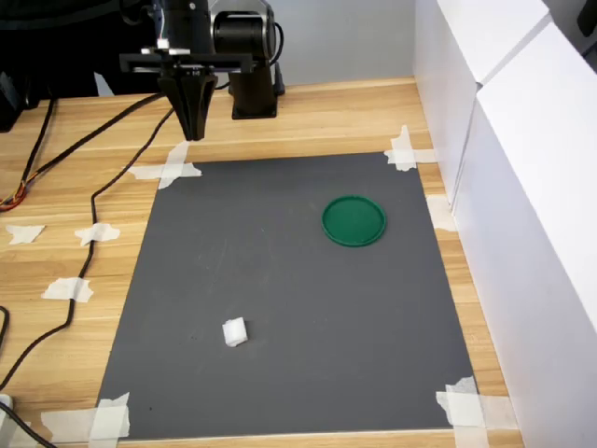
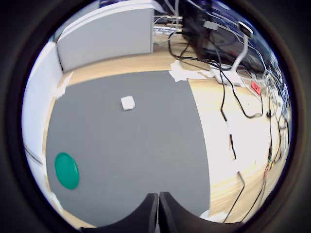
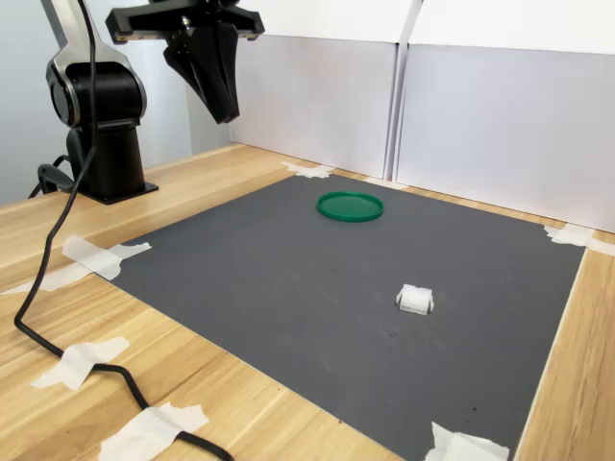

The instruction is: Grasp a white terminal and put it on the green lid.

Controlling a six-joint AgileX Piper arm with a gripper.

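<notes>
White terminal (image 1: 234, 332) lies loose on the grey mat (image 1: 280, 308) in the first exterior view, near the mat's front edge and toward the first exterior view's left, well apart from the green lid (image 1: 354, 221), which sits flat toward the mat's far right. The claw (image 1: 193, 131) hangs high over the far left corner of the mat, its jaws pressed together and holding nothing, far from both things. In the wrist view the claw's fingertips (image 2: 150, 206) meet with no gap between them; the white terminal (image 2: 128, 103) shows ahead of them in mid-mat and the green lid (image 2: 66, 170) off to one side near the mat's edge. In the second exterior view the claw (image 3: 223, 110) points down above the desk (image 3: 240, 403) close to the arm's base, the white terminal (image 3: 415, 299) rests on the near right part of the mat, and the green lid (image 3: 350, 206) lies farther back. Judging from this, the reach has not begun. To do it well, the jaws should part before the descent, the claw should centre straight over the small block, square to its flat sides, and come down slowly so that a fingertip does not nudge the piece away.
</notes>
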